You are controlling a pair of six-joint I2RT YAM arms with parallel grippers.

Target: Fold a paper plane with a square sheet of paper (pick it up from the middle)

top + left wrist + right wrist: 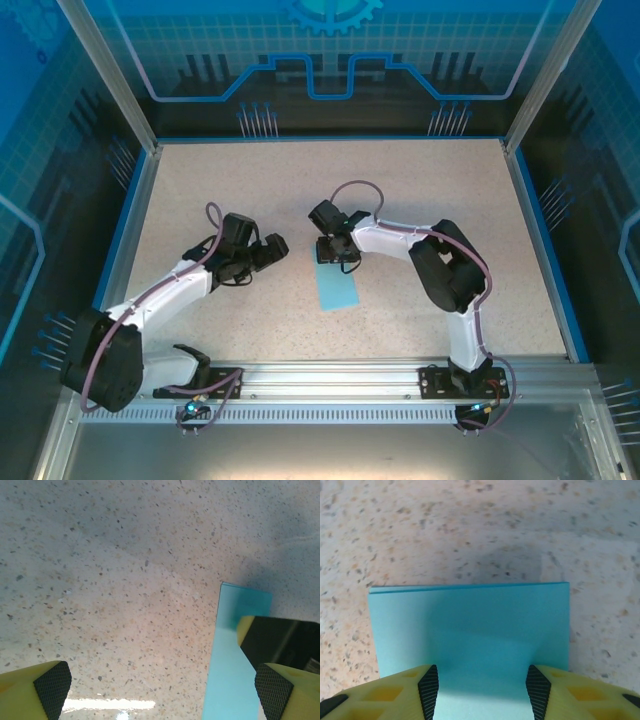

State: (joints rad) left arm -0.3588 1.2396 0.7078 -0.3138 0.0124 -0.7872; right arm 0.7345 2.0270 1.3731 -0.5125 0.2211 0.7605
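The square sheet of paper (336,287) is light blue and lies flat on the speckled table as a narrow rectangle, with two layers showing along its far edge (470,586). My right gripper (337,256) hovers over the paper's far end; in the right wrist view its jaws (482,690) stand apart above the paper (470,630), with nothing pinched. My left gripper (277,249) is just left of the sheet, wide open (162,689) over bare table. In the left wrist view the paper (232,675) lies by its right finger (275,692).
The tabletop (250,190) is bounded by a blue rim and aluminium posts, with a metal rail (330,378) at the near edge carrying both arm bases. A dark part of the right gripper (280,637) shows above the paper in the left wrist view.
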